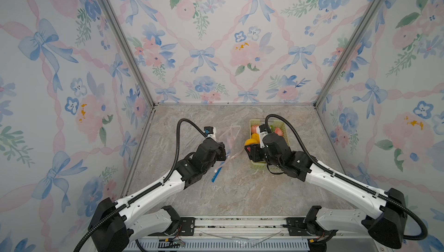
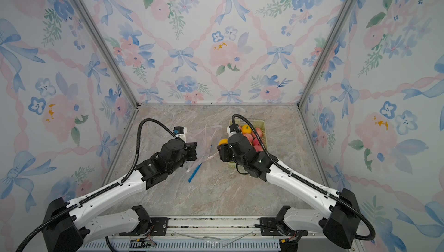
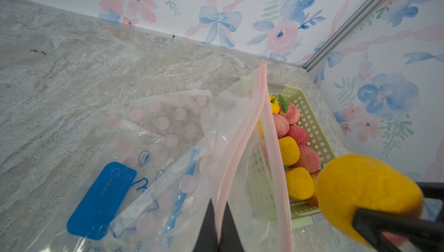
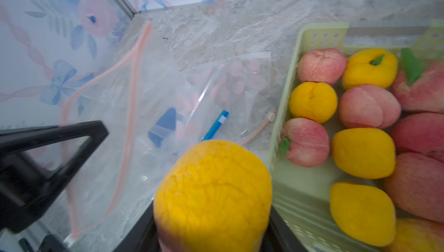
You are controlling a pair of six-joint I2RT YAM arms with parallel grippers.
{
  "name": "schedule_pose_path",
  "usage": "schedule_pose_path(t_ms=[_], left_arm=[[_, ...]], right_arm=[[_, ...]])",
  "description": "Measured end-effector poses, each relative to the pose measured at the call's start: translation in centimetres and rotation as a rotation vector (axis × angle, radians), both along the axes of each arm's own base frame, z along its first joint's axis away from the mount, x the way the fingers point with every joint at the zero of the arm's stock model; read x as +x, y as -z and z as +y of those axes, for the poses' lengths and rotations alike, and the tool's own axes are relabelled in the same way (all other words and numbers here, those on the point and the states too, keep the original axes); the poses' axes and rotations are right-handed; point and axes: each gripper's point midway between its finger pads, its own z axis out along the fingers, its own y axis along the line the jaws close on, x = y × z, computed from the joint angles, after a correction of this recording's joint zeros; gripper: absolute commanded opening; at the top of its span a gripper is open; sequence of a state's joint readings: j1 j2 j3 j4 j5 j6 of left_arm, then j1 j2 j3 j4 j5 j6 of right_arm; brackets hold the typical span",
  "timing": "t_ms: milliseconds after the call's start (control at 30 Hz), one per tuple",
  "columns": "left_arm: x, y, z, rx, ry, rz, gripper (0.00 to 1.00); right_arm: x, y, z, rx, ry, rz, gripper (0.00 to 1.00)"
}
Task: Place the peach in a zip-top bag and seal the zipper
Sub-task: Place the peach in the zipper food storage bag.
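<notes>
Yellow peach (image 4: 212, 195) — gripped by right fingers (image 3: 384, 224) | left fingers (image 3: 206, 229) pinch bag (image 3: 240, 130) rim

A pale green basket (image 4: 322, 38) with holes in its walls stood on the marble-patterned table (image 1: 240, 190), on my right side toward the back. It held pink fruit (image 4: 368, 106) and yellow fruit (image 4: 364, 153) packed close together, some with green leaves. Left of the basket, two flat clear bags lay overlapping on the table, one with a blue label (image 3: 101, 200) and a blue zip strip (image 1: 215, 175), one with pink dots (image 3: 163, 122). Wallpaper (image 1: 216, 34) of blue bows and pink flowers covered three walls. A metal rail (image 1: 240, 224) ran along the front edge.
</notes>
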State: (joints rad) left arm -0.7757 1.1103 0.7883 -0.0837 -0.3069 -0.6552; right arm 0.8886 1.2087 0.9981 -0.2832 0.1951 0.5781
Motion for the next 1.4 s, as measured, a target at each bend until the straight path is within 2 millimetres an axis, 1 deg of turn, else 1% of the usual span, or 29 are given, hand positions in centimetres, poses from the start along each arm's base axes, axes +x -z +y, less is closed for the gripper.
schedule_pose_path(t_ms=[133,233,300,467,600,833,933,1067,1167,1300,1400], left_arm=[[0.1,0.1,-0.3,0.0,0.01,0.006,0.0],[0.0,0.1,-0.5,-0.003,0.02,0.009,0.0],[-0.1,0.1,-0.6,-0.005,0.031,0.011,0.0],[-0.5,-0.4,-0.9,-0.019,0.06,0.005,0.0],[-0.5,-0.7,-0.2,-0.014,0.047,0.001,0.0],[-1.0,-1.2,-0.2,-0.031,0.07,0.003,0.0],[-1.3,-1.4,-0.3,-0.042,0.079,0.003,0.0],[-1.3,-2.0,-0.3,-0.053,0.084,-0.003,0.0],[-1.3,-2.5,-0.5,-0.079,0.085,-0.002,0.0],[-1.7,-3.9,-1.6,-0.145,0.127,-0.008,0.0],[-2.1,-4.5,-2.4,-0.192,0.164,-0.001,0.0]], right_arm=[[-1.5,-1.7,2.7,0.076,-0.072,-0.041,0.4],[-1.8,-2.3,4.6,0.118,-0.112,-0.059,0.4],[-1.5,-2.1,5.6,0.138,-0.125,-0.059,0.4],[-0.9,-0.6,7.9,0.156,-0.154,-0.039,0.4],[-0.4,-0.6,8.6,0.171,-0.154,-0.04,0.4],[-0.1,-0.6,8.3,0.155,-0.111,-0.052,0.41],[-0.2,-0.2,8.1,0.119,-0.097,-0.062,0.41],[-0.3,0.4,8.3,0.031,-0.091,-0.081,0.43],[-0.7,1.2,8.6,-0.035,-0.114,-0.092,0.45],[-2.1,2.6,9.9,-0.091,-0.202,-0.093,0.47],[-2.7,3.1,10.6,-0.105,-0.252,-0.096,0.49]])
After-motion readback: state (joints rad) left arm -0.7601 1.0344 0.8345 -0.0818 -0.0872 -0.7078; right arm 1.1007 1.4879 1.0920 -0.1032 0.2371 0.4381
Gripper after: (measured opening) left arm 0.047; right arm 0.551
